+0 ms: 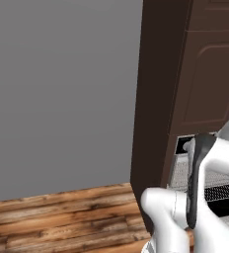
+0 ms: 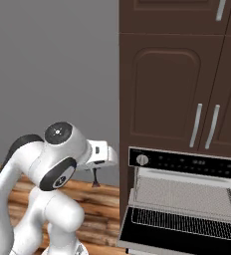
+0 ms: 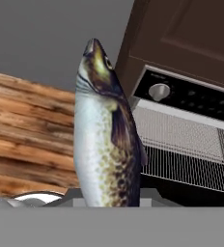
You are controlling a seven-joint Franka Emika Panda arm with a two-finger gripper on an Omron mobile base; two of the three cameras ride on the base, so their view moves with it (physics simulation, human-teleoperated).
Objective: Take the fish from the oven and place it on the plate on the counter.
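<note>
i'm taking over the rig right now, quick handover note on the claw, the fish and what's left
Claw: shut on the fish, held out to the left of the oven, over the wood floor.
Oven: door open, wire rack bare where it can be seen.
Done: fish is out of the oven.
Left: take it to the plate on the counter, set it down, release.
</note>
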